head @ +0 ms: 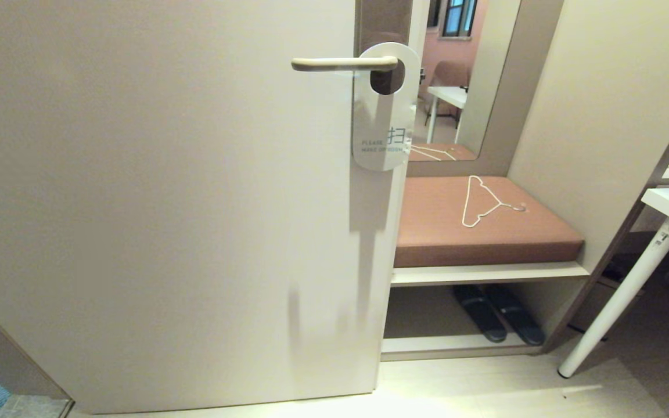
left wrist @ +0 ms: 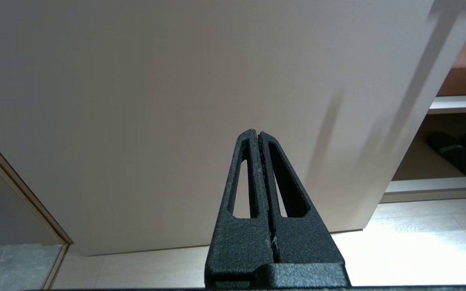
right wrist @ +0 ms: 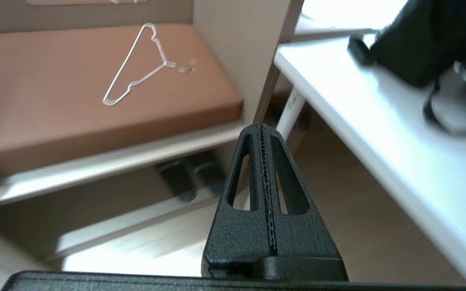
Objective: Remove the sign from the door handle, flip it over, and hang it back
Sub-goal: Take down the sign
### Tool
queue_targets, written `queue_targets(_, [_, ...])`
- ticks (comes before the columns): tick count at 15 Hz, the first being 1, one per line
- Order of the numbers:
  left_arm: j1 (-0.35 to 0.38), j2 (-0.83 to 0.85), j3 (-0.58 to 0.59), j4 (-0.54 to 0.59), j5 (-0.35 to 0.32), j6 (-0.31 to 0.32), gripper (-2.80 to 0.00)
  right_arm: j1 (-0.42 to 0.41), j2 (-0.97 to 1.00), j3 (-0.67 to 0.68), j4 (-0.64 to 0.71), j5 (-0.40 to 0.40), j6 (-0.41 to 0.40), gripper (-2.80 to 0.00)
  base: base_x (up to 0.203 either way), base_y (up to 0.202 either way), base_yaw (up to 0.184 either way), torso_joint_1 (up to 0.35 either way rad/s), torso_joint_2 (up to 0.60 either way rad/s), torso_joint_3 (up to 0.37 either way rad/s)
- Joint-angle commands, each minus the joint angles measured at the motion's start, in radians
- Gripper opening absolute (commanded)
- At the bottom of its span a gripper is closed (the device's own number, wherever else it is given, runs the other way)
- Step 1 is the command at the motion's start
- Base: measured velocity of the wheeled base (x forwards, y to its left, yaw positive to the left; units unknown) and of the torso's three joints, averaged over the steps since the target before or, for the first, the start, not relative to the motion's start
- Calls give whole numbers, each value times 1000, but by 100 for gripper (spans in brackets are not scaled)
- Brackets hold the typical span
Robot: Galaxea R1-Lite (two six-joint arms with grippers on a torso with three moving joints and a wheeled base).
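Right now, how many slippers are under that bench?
2. Both slippers lie side by side on the low shelf under the bench cushion: one nearer the door, the other beside it. More could be hidden behind the door.

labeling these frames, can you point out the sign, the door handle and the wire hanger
sign (head: 378, 125), head view, on its white face below the oval hole
door handle (head: 334, 64), head view, mid-bar of the lever
wire hanger (head: 466, 204), head view, on its long left wire

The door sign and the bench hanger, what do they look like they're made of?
The sign: probably glossy plastic or coated card, judging by its flat, stiff shape and soft sheen. The hanger: likely white-coated wire, being a thin bent outline with a twisted neck.
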Motion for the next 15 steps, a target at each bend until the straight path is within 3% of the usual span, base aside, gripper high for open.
queue_targets(1, [0,1,0,0,1,-1,-280,-15,154,-43,-52,110,-13,-280,0,0,0,0,0,0])
queue_targets(3, [0,1,0,0,0,-1,-280,-19,249,-90,-69,248,-13,-280,0,0,0,0,0,0])
queue_targets(6, [0,1,0,0,1,-1,-280,-54,400,-210,-88,573,-17,-280,0,0,0,0,0,0])
queue_targets(9, [0,1,0,0,1,-1,-280,-81,564,-327,-138,805,-29,-280,0,0,0,0,0,0])
queue_targets(12, [0,1,0,0,1,-1,-280,-86,691,-459,-173,1136,-33,-280,0,0,0,0,0,0])
queue_targets(14, [0,1,0,0,0,-1,-280,-71,753,-530,-174,1280,-32,-280,0,0,0,0,0,0])
queue_targets(15, [0,1,0,0,1,-1,-280,-55,776,-559,-173,1310,-31,-280,0,0,0,0,0,0])
